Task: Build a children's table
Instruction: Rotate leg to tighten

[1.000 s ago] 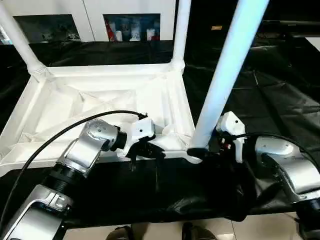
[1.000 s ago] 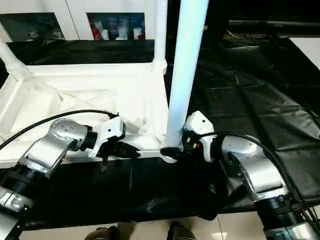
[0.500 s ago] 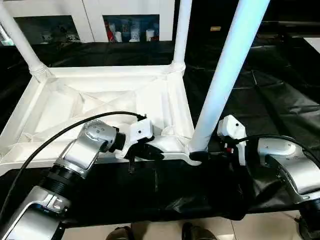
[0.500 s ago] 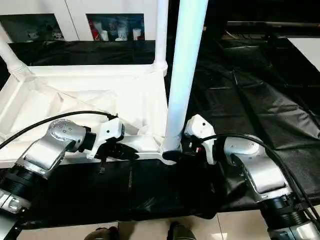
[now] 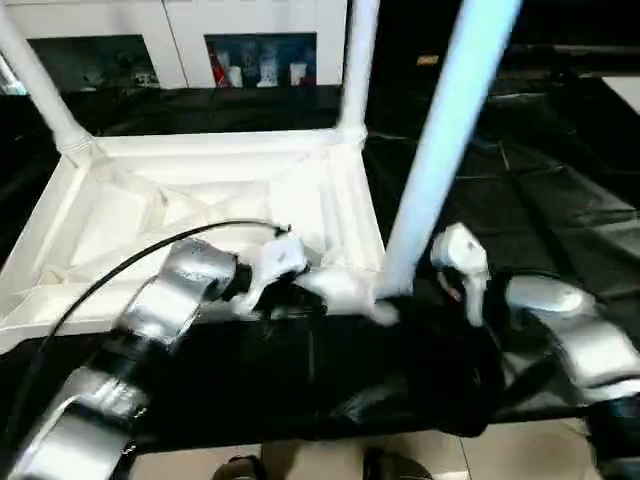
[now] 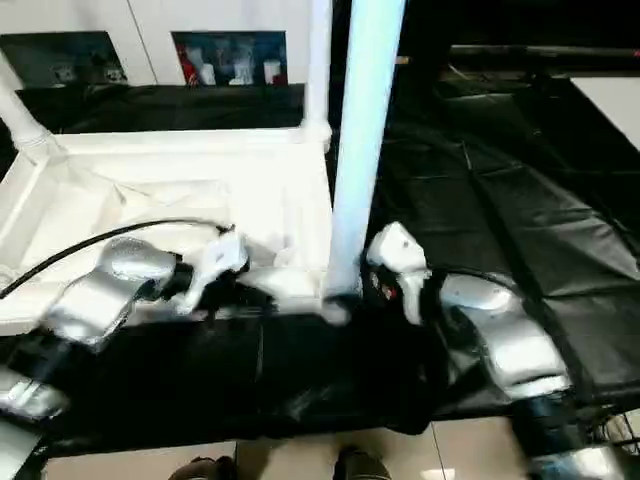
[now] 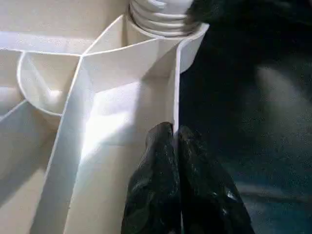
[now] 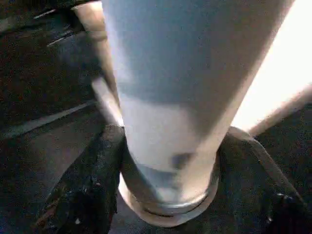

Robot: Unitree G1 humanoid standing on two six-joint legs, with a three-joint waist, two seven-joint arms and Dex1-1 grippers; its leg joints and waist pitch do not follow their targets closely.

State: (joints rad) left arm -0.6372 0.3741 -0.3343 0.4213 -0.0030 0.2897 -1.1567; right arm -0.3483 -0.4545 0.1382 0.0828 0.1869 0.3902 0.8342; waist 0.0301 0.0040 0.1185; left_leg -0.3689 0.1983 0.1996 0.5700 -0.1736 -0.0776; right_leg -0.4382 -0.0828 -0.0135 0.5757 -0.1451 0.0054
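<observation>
The upturned table top point(image 5: 200, 200) lies on the black-draped counter point(image 6: 520, 200); a leg point(image 5: 440, 150) stands upright in its near-right corner socket point(image 8: 165, 214), at five o'clock. The right jaws point(image 8: 165, 165) straddle the leg's foot, spread on either side of it, contact unclear. At seven o'clock, the left jaws point(image 7: 174, 161) are pressed together, pinching the top's rim point(image 7: 176, 87). White cabinets point(image 5: 180, 20) stand beyond.
</observation>
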